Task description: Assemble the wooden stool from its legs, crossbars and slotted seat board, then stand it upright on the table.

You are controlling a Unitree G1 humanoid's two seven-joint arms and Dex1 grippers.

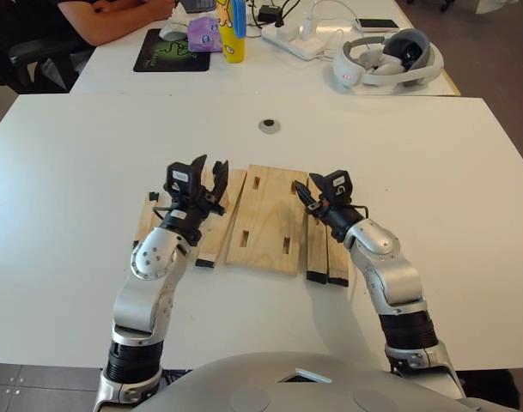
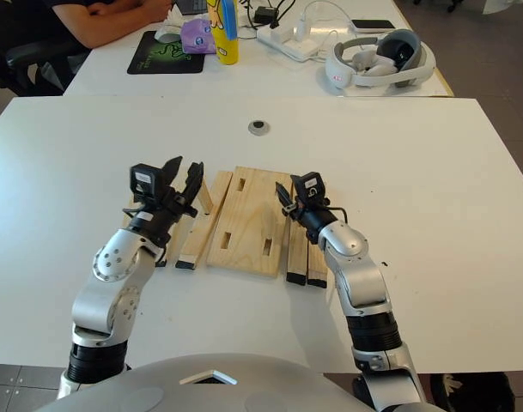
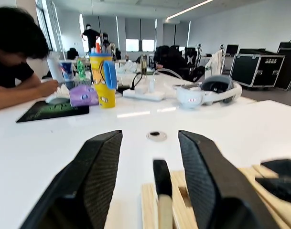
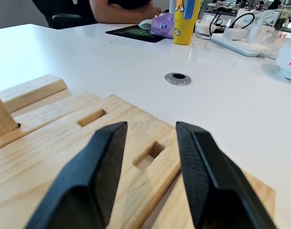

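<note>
My L claw (image 1: 209,175), open, over black-tipped pale wood leg (image 1: 217,228); R claw (image 1: 306,192) open at 3 o'clock of slotted pine seat board (image 1: 265,219).

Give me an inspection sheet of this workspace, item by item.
Surface: white table, with a round metal grommet.
Job's things: pale wooden slotted seat board lying flat; black-ended wooden bars on its left, another pair on its right; one leg fitted upright in a left bar.
Clutter: on the rear table, yellow cup, purple pouch, white headset.
Grippers: left gripper open over the left bars; right gripper open over the board's right edge.
Cables: white cables by the white power strip.
Surroundings: black cases in an office room.
</note>
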